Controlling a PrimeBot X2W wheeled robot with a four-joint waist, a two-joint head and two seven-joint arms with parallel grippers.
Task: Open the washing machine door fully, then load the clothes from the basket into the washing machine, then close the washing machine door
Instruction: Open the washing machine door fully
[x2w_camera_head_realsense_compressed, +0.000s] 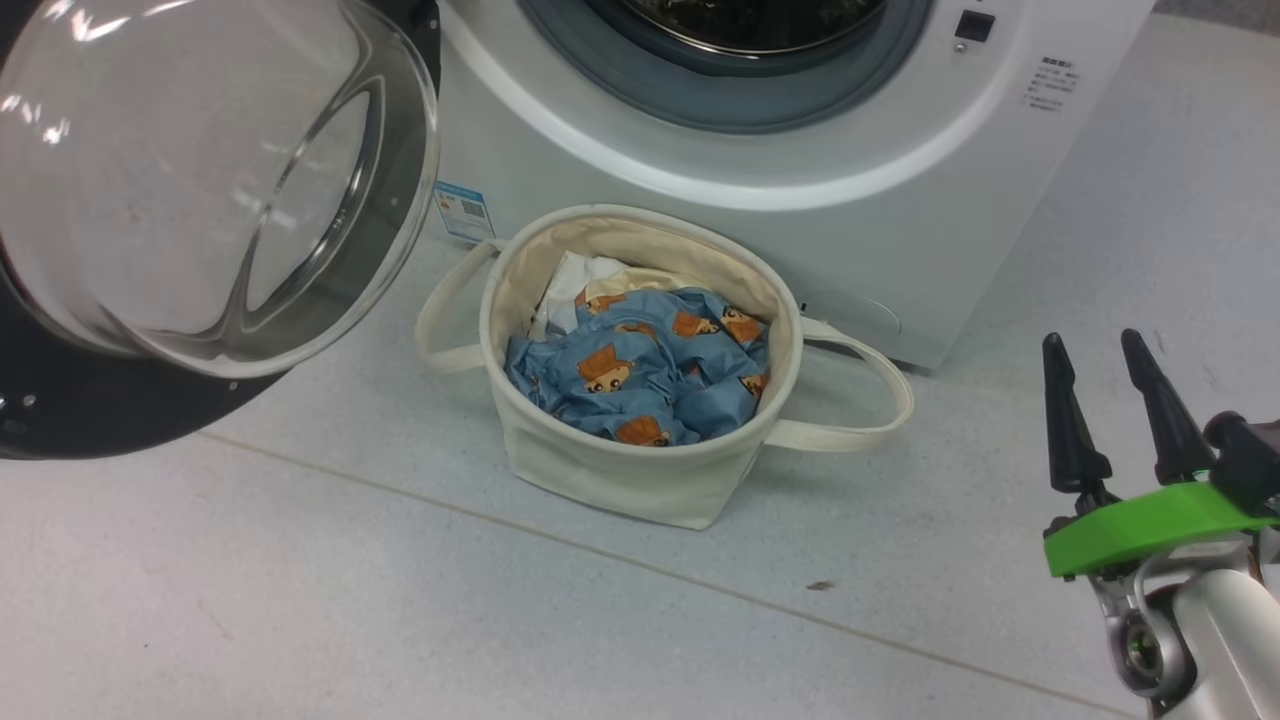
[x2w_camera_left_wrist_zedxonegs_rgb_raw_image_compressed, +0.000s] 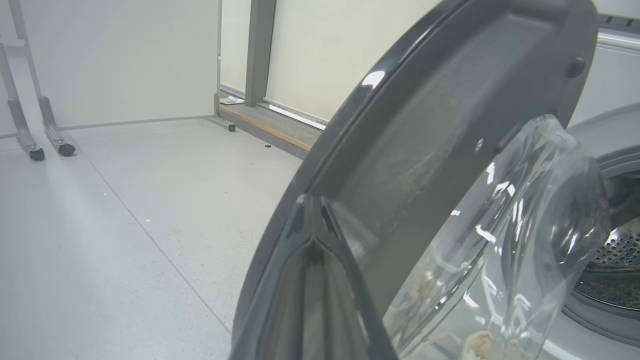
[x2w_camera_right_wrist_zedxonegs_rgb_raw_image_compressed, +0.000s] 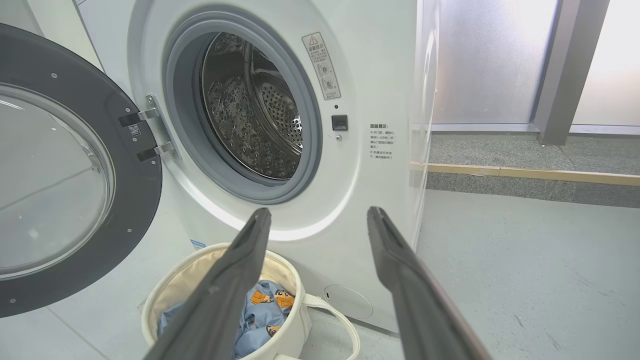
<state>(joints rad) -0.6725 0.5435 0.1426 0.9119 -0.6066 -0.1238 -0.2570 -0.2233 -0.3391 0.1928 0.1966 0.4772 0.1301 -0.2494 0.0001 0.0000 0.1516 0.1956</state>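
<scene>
The door (x2w_camera_head_realsense_compressed: 200, 180) is opened wide; the clothes (x2w_camera_head_realsense_compressed: 650, 370) are left in the basket (x2w_camera_head_realsense_compressed: 620, 480), so loading and closing remain. Right fingers (x2w_camera_head_realsense_compressed: 1065, 420) are spread, empty; left fingers (x2w_camera_left_wrist_zedxonegs_rgb_raw_image_compressed: 305, 280) are shut, empty.

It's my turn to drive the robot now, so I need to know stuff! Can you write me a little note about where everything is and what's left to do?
Left gripper: shut, fingers together at the black rim of the washing machine door; I can't tell if it touches.
Right gripper: open, empty, hanging to the right of the basket.
Things: the door is swung wide. The clothes lie in the basket, which sits on the floor in front of the washing machine. The drum looks empty.
Done: door opened.
Left: load the clothes, then close the door.
</scene>
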